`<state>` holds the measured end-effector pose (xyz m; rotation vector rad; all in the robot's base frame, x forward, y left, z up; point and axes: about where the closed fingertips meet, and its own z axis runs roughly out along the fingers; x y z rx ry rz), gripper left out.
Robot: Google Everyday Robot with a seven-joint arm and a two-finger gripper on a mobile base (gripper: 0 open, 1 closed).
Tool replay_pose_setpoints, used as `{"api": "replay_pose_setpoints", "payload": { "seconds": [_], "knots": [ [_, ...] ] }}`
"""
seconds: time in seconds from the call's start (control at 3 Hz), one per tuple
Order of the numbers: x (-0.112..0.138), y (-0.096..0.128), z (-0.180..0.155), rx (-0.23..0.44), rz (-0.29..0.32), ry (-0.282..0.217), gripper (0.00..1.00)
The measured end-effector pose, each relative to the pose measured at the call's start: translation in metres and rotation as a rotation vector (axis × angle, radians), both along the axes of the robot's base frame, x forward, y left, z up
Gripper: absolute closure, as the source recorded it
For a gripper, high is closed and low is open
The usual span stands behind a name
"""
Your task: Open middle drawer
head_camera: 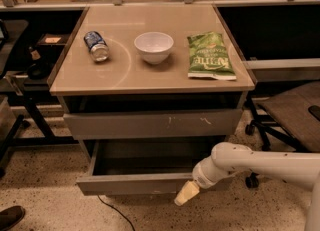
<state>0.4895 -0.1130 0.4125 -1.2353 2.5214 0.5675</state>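
The middle drawer (135, 184) is a plain grey drawer that stands pulled out of the cabinet, and its grey box interior (150, 162) shows. Above it is the larger drawer front with white scratch marks (152, 123), which is closed. My gripper (183, 198) has cream-coloured tips on a white arm (260, 162) that reaches in from the right. It sits at the right part of the open drawer's front, low against its bottom edge. The lowest drawer is hidden under the open one.
On the beige cabinet top (120, 70) lie a tipped can (96, 46), a white bowl (153, 47) and a green chip bag (210, 56). An office chair (292, 115) stands at the right, a dark frame (25, 100) at the left, and a cable (112, 212) lies on the floor.
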Motion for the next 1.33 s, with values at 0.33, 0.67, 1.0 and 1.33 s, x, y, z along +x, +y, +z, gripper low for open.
{"api": "replay_pose_setpoints", "payload": {
  "seconds": [0.33,0.67,1.0,1.33],
  "knots": [
    [-0.021,-0.006,-0.002,-0.055,0.03,0.058,0.0],
    [-0.038,-0.017,0.001,-0.08,0.017,0.097,0.0],
    [-0.068,-0.042,0.027,-0.115,-0.018,0.122,0.0],
    [-0.11,-0.073,0.066,-0.168,-0.037,0.159,0.0]
  ]
}}
